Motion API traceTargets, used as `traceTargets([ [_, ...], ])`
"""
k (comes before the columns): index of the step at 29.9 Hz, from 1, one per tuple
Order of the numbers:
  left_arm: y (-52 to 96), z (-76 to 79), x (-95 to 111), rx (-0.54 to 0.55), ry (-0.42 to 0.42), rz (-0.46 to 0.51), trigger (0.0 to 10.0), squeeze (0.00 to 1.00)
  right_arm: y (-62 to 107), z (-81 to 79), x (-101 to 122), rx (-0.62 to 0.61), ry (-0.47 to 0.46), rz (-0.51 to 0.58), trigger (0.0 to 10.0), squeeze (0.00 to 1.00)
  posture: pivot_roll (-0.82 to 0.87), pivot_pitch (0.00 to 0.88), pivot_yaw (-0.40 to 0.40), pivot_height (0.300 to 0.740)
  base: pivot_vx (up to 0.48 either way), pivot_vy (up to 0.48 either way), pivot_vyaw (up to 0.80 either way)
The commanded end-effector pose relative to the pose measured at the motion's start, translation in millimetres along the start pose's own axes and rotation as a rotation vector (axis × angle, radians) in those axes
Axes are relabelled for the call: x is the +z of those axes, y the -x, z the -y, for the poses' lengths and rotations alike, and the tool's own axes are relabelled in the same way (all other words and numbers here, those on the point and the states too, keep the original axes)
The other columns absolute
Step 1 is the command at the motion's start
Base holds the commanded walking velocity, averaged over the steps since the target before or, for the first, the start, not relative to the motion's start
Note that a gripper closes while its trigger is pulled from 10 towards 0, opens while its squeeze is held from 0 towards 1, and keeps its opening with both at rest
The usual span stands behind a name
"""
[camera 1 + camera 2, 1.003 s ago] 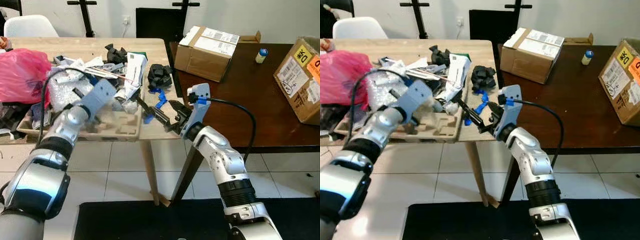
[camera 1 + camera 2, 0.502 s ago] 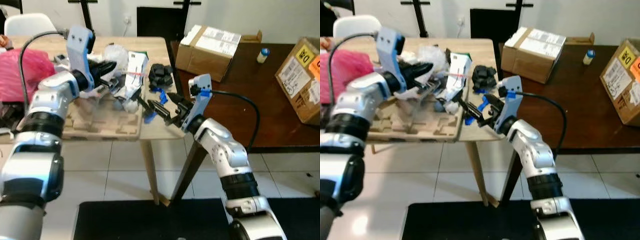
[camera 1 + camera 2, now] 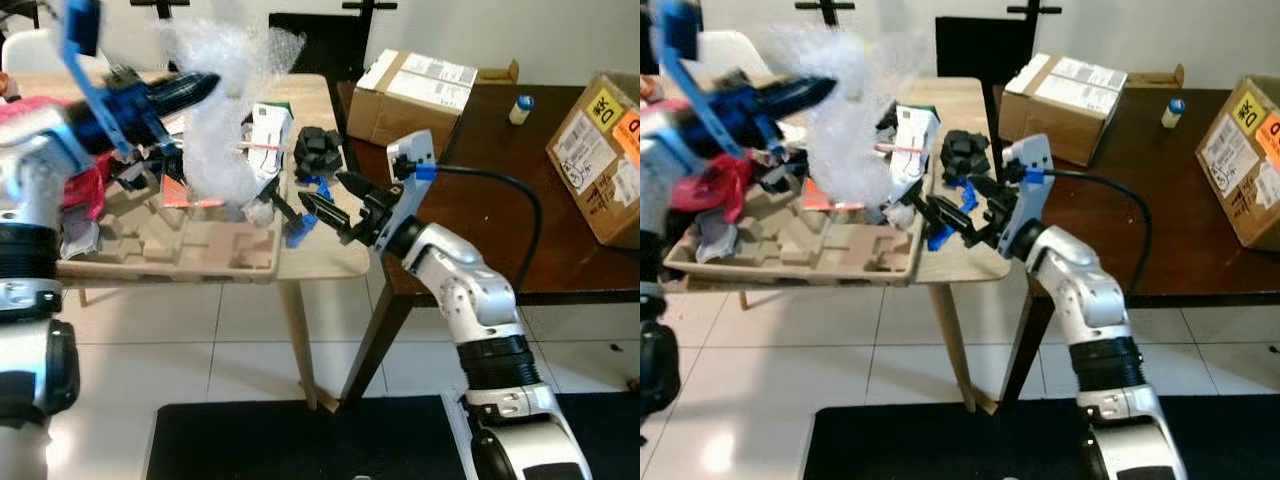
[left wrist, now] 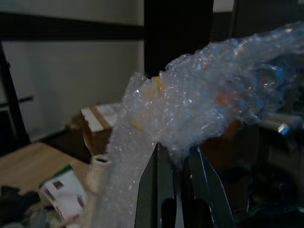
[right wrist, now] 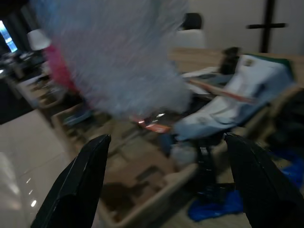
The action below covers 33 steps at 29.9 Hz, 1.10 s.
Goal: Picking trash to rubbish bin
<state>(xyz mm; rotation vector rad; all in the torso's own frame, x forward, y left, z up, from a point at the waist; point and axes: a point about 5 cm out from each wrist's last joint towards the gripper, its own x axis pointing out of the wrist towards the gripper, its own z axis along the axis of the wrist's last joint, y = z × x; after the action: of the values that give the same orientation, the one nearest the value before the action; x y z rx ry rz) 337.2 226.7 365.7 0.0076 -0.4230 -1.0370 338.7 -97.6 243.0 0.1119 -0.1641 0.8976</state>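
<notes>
Crinkly translucent bubble wrap (image 3: 225,110) in left pincer (image 4: 178,156), matt moulded pulp tray (image 3: 170,245) below, pale wood worktop (image 3: 325,255), glossy tiled floor (image 3: 250,345).

The cluttered wooden surface (image 3: 320,255) is viewed from above by both head eyes. The bubble wrap (image 4: 199,104) is seen close along the left wrist's jaws, and likewise, blurred, from the right wrist.

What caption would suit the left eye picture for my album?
Left gripper lifts bubble wrap off the cluttered table while the open right gripper waits nearby.
</notes>
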Motion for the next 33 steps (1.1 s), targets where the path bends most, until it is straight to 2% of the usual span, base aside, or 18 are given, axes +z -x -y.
traceTargets([
  [1, 11.7, -4.3, 20.7, 0.035, -0.023, 0.060, 0.0, 0.00, 3.2, -4.2, -0.6, 0.037, -0.002, -0.012, 10.0, 0.00, -0.03, 0.135, -0.027, 0.740, 0.000, 0.000, 0.00],
  [2, 11.7, -4.3, 20.7, 0.035, -0.023, 0.060, 0.0, 0.00, 3.2, -4.2, -0.6, 0.037, -0.002, -0.012, 10.0, 0.00, -0.03, 0.135, -0.027, 0.740, 0.000, 0.000, 0.00],
  [4, 18.6, -5.1, 37.1, 0.040, 0.015, 0.169, 0.0, 0.00, 4.6, -4.7, 2.7, 0.050, -0.007, -0.004, 10.0, 0.00, -0.03, 0.138, -0.029, 0.740, 0.000, 0.000, 0.00],
  [6, 18.6, -5.1, 37.1, 0.040, 0.015, 0.169, 0.0, 0.00, 4.6, -4.7, 2.7, 0.050, -0.007, -0.004, 10.0, 0.00, -0.03, 0.138, -0.029, 0.740, 0.000, 0.000, 0.00],
  [7, 20.7, 1.5, 43.7, -0.015, 0.062, 0.227, 0.0, 0.00, 6.1, -4.6, 4.5, 0.058, -0.007, -0.001, 10.0, 0.00, -0.03, 0.137, -0.026, 0.740, 0.000, 0.000, 0.00],
  [8, 20.7, 1.5, 43.7, -0.015, 0.062, 0.227, 0.0, 0.00, 6.1, -4.6, 4.5, 0.058, -0.007, -0.001, 10.0, 0.00, -0.03, 0.137, -0.026, 0.740, 0.000, 0.000, 0.00],
  [9, 23.0, 8.8, 46.2, -0.083, 0.114, 0.255, 0.0, 0.00, 8.1, -3.8, 7.5, 0.066, -0.019, 0.010, 10.0, 0.00, -0.04, 0.138, -0.024, 0.740, 0.000, 0.000, 0.00],
  [13, 28.4, 20.2, 42.6, -0.175, 0.187, 0.230, 0.0, 0.00, 14.0, -1.4, 14.5, 0.091, -0.058, 0.035, 10.0, 0.00, -0.03, 0.141, -0.024, 0.740, 0.000, 0.000, 0.00],
  [14, 34.1, 34.1, 33.4, -0.275, 0.281, 0.174, 0.0, 0.00, 21.7, 1.3, 20.5, 0.121, -0.109, 0.061, 10.0, 0.00, -0.03, 0.143, -0.027, 0.740, 0.000, 0.000, 0.00],
  [15, 35.8, 40.2, 30.6, -0.317, 0.315, 0.156, 0.0, 0.00, 24.1, 2.2, 22.1, 0.130, -0.126, 0.071, 10.0, 0.00, -0.03, 0.143, -0.027, 0.740, 0.000, 0.000, 0.00],
  [19, 36.6, 52.6, 25.4, -0.397, 0.370, 0.122, 0.0, 0.00, 27.2, 3.7, 24.0, 0.139, -0.153, 0.089, 10.0, 0.00, -0.02, 0.143, -0.027, 0.740, 0.000, 0.000, 0.00],
  [23, 40.5, 92.6, -15.3, -0.513, 0.464, -0.150, 0.0, 0.00, 28.5, 6.2, 24.3, 0.126, -0.175, 0.108, 10.0, 0.00, -0.02, 0.144, -0.025, 0.740, 0.000, 0.000, 0.00],
  [24, 40.5, 92.6, -15.3, -0.513, 0.464, -0.150, 0.0, 0.00, 28.5, 6.2, 24.3, 0.126, -0.175, 0.108, 10.0, 0.00, -0.02, 0.144, -0.025, 0.740, 0.000, 0.000, 0.00],
  [26, 41.4, 107.3, -35.4, -0.525, 0.495, -0.255, 0.0, 0.00, 28.1, 4.5, 23.0, 0.137, -0.188, 0.106, 10.0, 0.00, -0.02, 0.142, -0.026, 0.740, 0.000, 0.000, 0.00],
  [28, 41.6, 108.7, -37.8, -0.524, 0.499, -0.268, 0.0, 0.00, 28.2, 4.2, 22.8, 0.139, -0.191, 0.106, 10.0, 0.00, -0.02, 0.142, -0.026, 0.740, 0.000, 0.000, 0.00],
  [31, 49.1, 124.5, -72.5, -0.533, 0.498, -0.482, 0.0, 0.00, 28.1, 0.1, 20.8, 0.162, -0.202, 0.096, 10.0, 0.00, -0.02, 0.143, -0.025, 0.740, 0.000, 0.000, 0.00],
  [32, 49.1, 124.5, -72.5, -0.533, 0.498, -0.482, 0.0, 0.00, 28.1, 0.1, 20.8, 0.162, -0.202, 0.096, 10.0, 0.00, -0.02, 0.143, -0.025, 0.740, 0.000, 0.000, 0.00],
  [33, 52.3, 129.5, -80.8, -0.540, 0.494, -0.542, 0.0, 0.00, 28.4, -0.9, 20.5, 0.169, -0.205, 0.092, 10.0, 0.00, -0.02, 0.143, -0.025, 0.740, 0.000, 0.000, 0.00],
])
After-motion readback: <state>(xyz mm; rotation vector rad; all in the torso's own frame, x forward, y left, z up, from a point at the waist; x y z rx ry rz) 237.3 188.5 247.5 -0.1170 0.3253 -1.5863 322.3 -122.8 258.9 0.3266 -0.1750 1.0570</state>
